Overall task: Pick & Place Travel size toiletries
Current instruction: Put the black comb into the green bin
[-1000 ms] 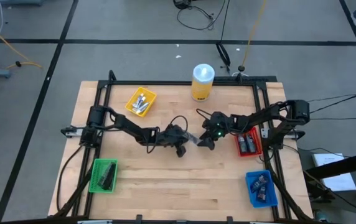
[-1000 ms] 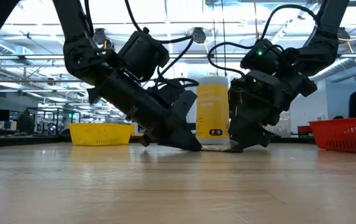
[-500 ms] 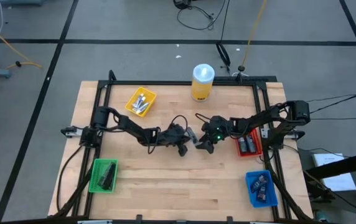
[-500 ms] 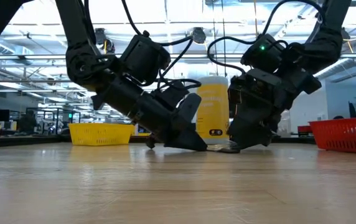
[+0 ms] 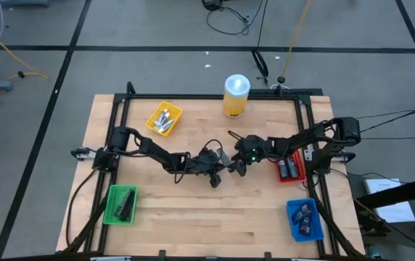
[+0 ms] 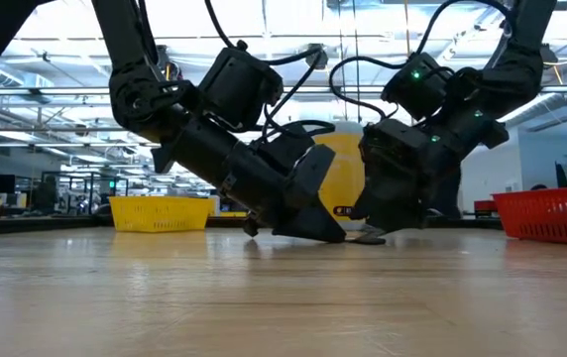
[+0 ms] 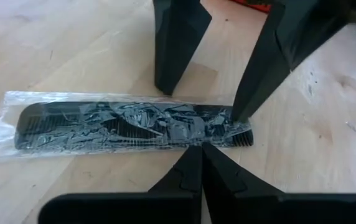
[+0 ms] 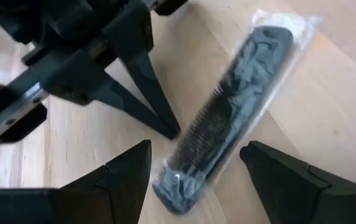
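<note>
A black comb in a clear wrapper [image 7: 122, 124] lies flat on the table's middle; the right wrist view shows the comb [image 8: 234, 106] too. My left gripper [image 7: 200, 149] is shut, slanting down, its tips at the comb's long side near one end. My right gripper [image 8: 196, 146] is open and straddles that same end, one finger [image 7: 172, 68] beyond the comb, the other [image 7: 252, 93] at the wrapper. In the high view the left gripper [image 5: 217, 174] and right gripper [image 5: 235, 168] meet at the table's centre. My left gripper's shut fingertips [image 8: 168, 130] meet the comb's long side [image 7: 193, 142] near one end, through the wrapper, slanting down beside the comb. The comb lies flat on the wood. My right gripper has one fingertip [image 7: 239, 117] at the wrapper's edge by that end; whether it touches, I cannot tell.
A yellow bin [image 5: 164, 118] sits far left, a green bin [image 5: 120, 204] near left, a red bin [image 5: 290, 167] at the right, a blue bin [image 5: 303, 219] near right. A tall yellow canister [image 5: 236, 96] stands at the far edge. Bare wood lies near the front.
My left gripper, staying shut, has slid toward the table's right, closer to the right gripper and the comb. My right gripper has turned a little at the wrist and stayed open over the comb's end.
</note>
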